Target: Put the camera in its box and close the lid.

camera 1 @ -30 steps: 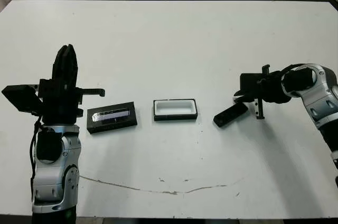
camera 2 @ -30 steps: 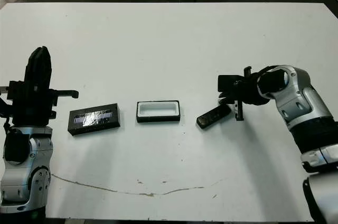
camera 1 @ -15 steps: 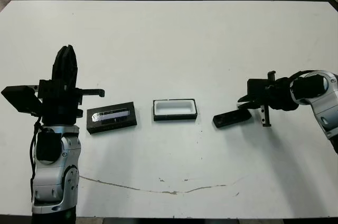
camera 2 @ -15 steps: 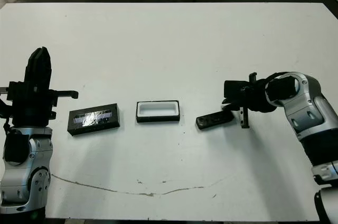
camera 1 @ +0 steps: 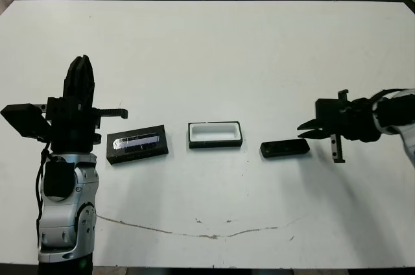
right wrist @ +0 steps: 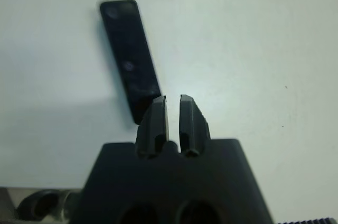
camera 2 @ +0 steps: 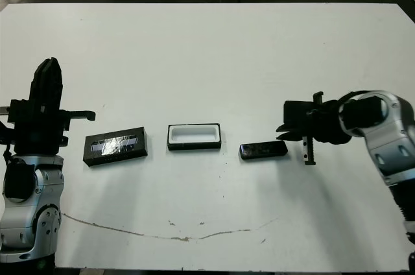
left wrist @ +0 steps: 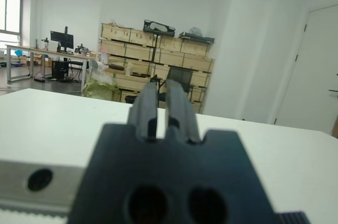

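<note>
Right gripper: our fingers nearly closed on nothing, reaching steeply down toward the centre, low over the table.
Camera: flat, just beyond our fingertips (touching or not, we cannot tell).
Box: open, past the camera; lid further on.
Left gripper: pointing forward, a little above level, fingers together, empty, beside the lid.
Room: bare table all round.
Cut off: our right forearm.

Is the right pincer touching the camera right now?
Apart. The left eye view shows white table between the right pincer and the camera.
</note>
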You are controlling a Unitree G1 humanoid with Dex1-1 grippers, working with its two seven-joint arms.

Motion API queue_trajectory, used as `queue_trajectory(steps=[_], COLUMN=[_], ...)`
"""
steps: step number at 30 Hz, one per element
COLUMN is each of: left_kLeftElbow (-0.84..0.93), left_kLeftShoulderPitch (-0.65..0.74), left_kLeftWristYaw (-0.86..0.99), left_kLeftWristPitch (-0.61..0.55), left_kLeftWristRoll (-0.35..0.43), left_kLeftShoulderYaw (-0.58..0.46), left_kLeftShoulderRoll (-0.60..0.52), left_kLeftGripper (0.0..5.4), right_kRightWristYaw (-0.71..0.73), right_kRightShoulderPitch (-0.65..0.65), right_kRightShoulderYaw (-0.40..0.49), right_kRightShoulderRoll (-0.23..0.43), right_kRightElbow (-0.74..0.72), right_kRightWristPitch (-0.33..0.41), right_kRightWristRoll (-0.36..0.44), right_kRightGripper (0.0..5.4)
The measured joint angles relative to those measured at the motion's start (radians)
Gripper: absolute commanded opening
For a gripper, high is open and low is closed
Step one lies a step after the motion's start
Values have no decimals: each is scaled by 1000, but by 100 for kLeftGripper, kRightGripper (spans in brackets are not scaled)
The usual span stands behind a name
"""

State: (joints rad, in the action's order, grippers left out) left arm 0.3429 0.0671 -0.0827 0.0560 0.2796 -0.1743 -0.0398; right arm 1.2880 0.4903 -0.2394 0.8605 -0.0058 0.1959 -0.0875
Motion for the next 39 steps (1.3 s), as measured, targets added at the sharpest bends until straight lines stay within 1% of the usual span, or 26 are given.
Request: queue_trajectory(steps=[1, 2, 5, 7, 9, 14, 17, 20, 22, 23, 25, 27, 30, 33, 36, 39], left_kLeftElbow=[-1, -1, -5, -10, -11, -13, -15, -15, -15, -15, -16, -17, -17, -16, -12, -12], left_kLeftShoulderPitch=[0, 0, 1, 1, 1, 1, 0, 0, 0, 0, -1, -1, -1, -3, -7, -13], left_kLeftWristYaw=[0, -1, -1, -2, -4, -6, -7, -7, -7, -7, -7, -7, -6, -4, 1, 3], left_kLeftWristPitch=[3, 5, 10, 19, 24, 29, 36, 37, 35, 34, 34, 35, 35, 33, 29, 29], left_kLeftWristRoll=[0, 1, -5, -8, -8, -15, -16, -14, -14, -13, -14, -15, -18, -16, -17, -17], left_kLeftShoulderYaw=[0, -1, 0, -1, -1, 0, -1, -1, 0, 0, 0, 1, 3, 7, 8, 9], left_kLeftShoulderRoll=[-1, -1, -1, -1, -1, -1, -1, -1, -1, -1, -1, -1, -1, 0, 0, 0], left_kLeftGripper=[2, 2, 2, 2, 2, 2, 2, 2, 2, 2, 2, 2, 2, 2, 2, 2], right_kRightWristYaw=[6, 11, 21, 20, 12, 3, -7, -20, -38, -48, -84, -114, -147, -173, -190, -190], right_kRightShoulderPitch=[-14, -25, -30, -30, -32, -35, -37, -43, -45, -44, -37, -23, 30, 86, 116, 144], right_kRightShoulderYaw=[9, 16, 20, 18, 15, -12, -12, 4, 24, 31, 35, 33, 33, 30, -1, -31], right_kRightShoulderRoll=[14, 32, 96, 116, 116, 116, 116, 109, 96, 84, 46, 19, 0, -25, -56, -90], right_kRightElbow=[-42, -101, -296, -348, -346, -326, -294, -256, -203, -158, -30, 45, 73, 107, 132, 206], right_kRightWristPitch=[34, 84, 258, 303, 312, 307, 267, 223, 163, 118, 32, -3, -14, -2, 12, 3], right_kRightWristRoll=[11, 15, 8, 8, 13, 10, 18, 50, 71, 76, 74, 64, 41, 20, -15, -26], right_kRightGripper=[0, 0, 0, 0, 0, 0, 0, 0, 0, 0, 0, 0, 0, 0, 0, 0])
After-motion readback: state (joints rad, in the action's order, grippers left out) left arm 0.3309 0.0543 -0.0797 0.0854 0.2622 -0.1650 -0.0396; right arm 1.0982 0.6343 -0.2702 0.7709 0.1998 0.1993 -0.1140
